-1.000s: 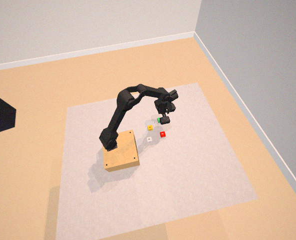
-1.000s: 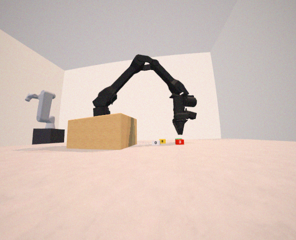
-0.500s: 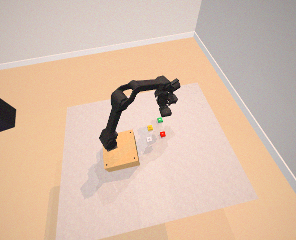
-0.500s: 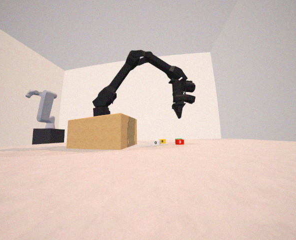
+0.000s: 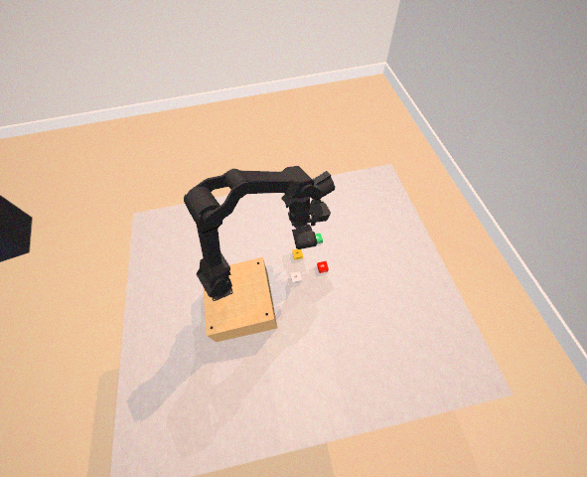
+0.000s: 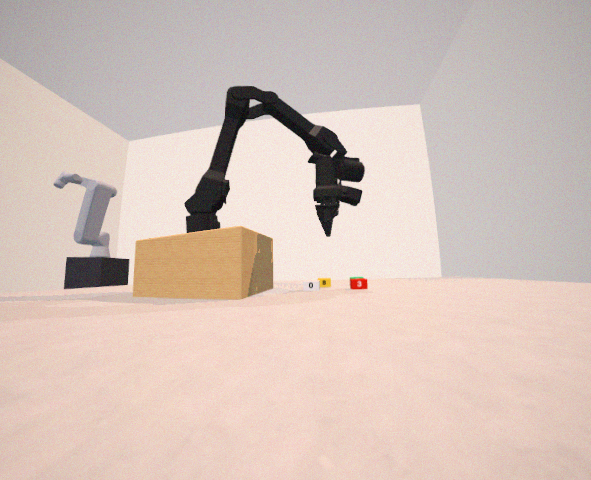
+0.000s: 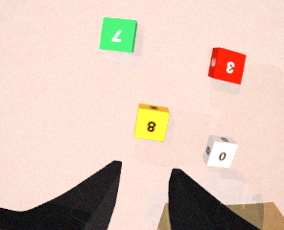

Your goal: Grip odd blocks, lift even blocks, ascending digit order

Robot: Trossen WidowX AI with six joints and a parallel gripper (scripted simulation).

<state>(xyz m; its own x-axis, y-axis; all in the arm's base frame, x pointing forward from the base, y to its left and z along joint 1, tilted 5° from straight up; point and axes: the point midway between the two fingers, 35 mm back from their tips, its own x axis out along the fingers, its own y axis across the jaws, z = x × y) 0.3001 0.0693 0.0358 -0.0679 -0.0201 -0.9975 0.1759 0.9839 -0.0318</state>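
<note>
My gripper (image 6: 328, 235) (image 7: 146, 172) is partly open and empty, pointing down high above the blocks. The yellow block (image 5: 297, 253) (image 6: 324, 282) (image 7: 151, 124) shows an 8; in the wrist view it is just beyond the fingertips. The white block (image 5: 295, 277) (image 6: 311, 285) (image 7: 221, 152) shows a 0. The red block (image 5: 322, 266) (image 6: 358, 283) (image 7: 227, 66) shows a 3. The green block (image 5: 319, 238) (image 7: 118, 34) shows a 7; it is partly behind the gripper in the top view and mostly hidden behind the red block in the exterior view. All four rest on the surface, apart from each other.
The arm stands on a wooden base block (image 5: 241, 302) (image 6: 192, 266) (image 7: 257, 213) near the white and yellow blocks. A grey robot arm (image 6: 89, 211) stands on a dark box (image 6: 96, 272) (image 5: 0, 226) far off to the left. Walls stand behind.
</note>
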